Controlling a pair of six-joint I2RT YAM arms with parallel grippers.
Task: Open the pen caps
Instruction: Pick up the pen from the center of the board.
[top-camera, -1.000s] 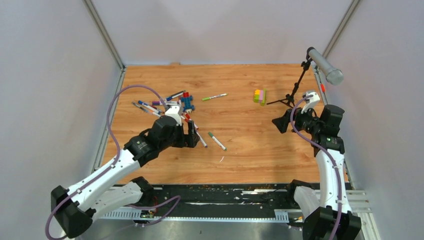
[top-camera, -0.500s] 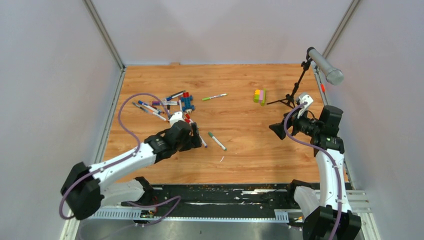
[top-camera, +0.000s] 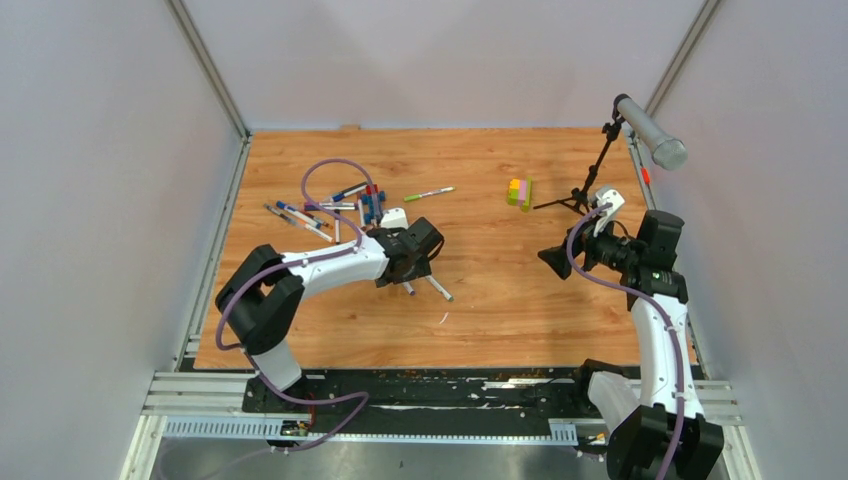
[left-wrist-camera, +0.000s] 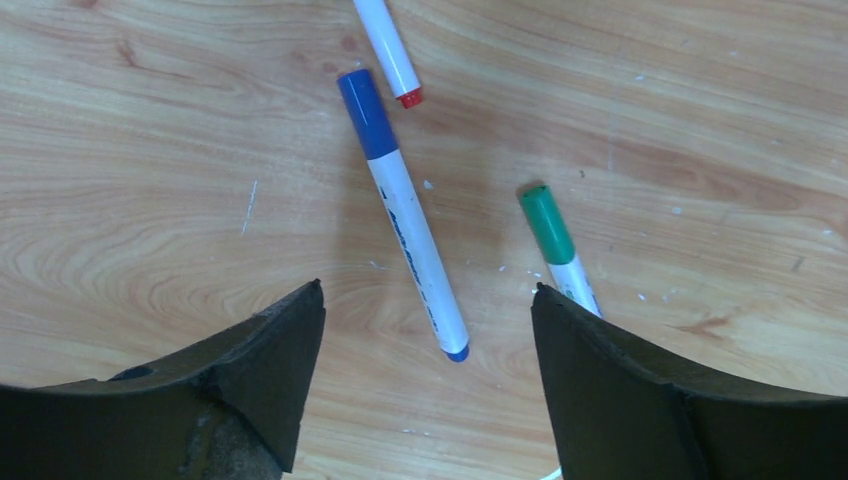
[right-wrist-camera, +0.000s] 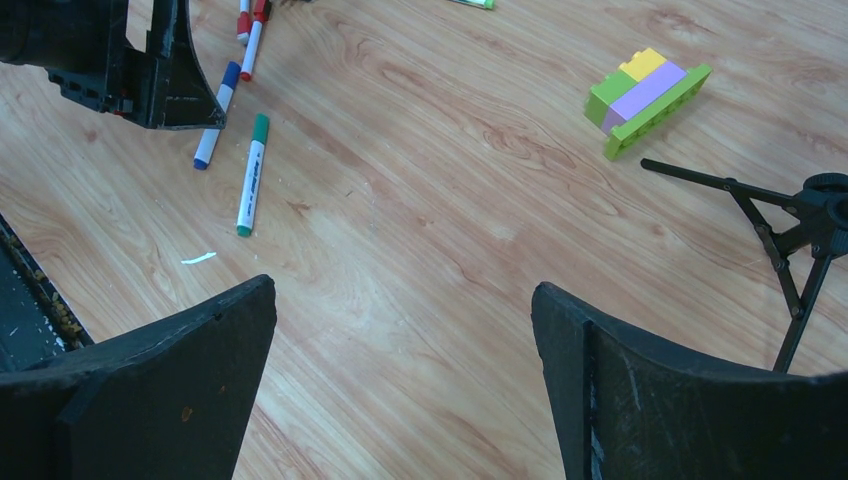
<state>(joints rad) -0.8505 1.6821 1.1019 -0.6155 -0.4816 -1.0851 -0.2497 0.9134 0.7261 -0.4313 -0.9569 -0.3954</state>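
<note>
The left end effector (left-wrist-camera: 427, 295) hangs open over the table (top-camera: 500, 280), its jaws wide apart and gripping nothing. In the gap between them, on the wood, lies the blue pen (left-wrist-camera: 405, 215). It has a slim white barrel with small print along it, a small blue end plug near the jaws and the blue cap (left-wrist-camera: 366, 113) seated on the far end. Just beside it, by the right-hand jaw, lies the green pen (left-wrist-camera: 560, 250) with its green cap (left-wrist-camera: 546, 225) on as well. A red pen (left-wrist-camera: 388, 50) reaches in from the top edge of the left wrist view. Some of its white barrel shows, down to a small red end, and whether that is a tip or a plug cannot be told.

The right end effector (right-wrist-camera: 402, 290) is open and empty too. It is held well apart from the pens, over bare wood near the block stack (right-wrist-camera: 648, 95) and the stand (right-wrist-camera: 790, 250).

Farther out, the pile (top-camera: 320, 210) of remaining pens lies at the far left of the table, with one more green pen (top-camera: 430, 193) on its own beyond it. They are too small in the top view to tell which of them are capped.

No loose cap shows anywhere. By this judgement the task is barely begun: no pen is held, both near pens are capped, and nearly all the work remains.
</note>
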